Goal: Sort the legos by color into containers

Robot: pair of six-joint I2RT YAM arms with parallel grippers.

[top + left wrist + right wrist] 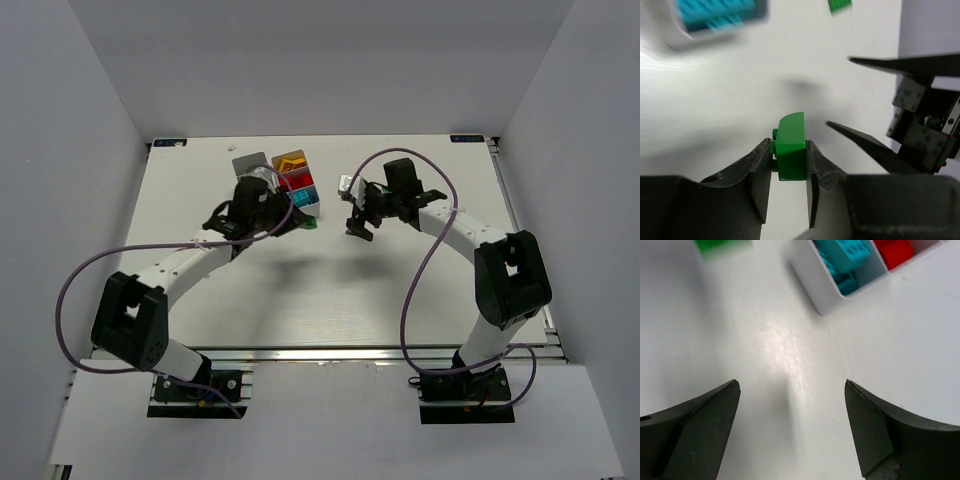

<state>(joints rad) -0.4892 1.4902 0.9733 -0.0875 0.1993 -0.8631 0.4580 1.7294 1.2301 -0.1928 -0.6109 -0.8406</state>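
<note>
Fingers of the left gripper are pinched narrow on a green lego, held over the white table. The right gripper is spread wide with nothing between its jaws, its black tips near the held brick but apart from it. At the far side is the white tray: yellow and orange pieces at the far end, red legos in the middle, cyan legos nearest. A grey square sits left of it, half hidden by the left arm. A loose green lego lies on the table away from the tray.
</note>
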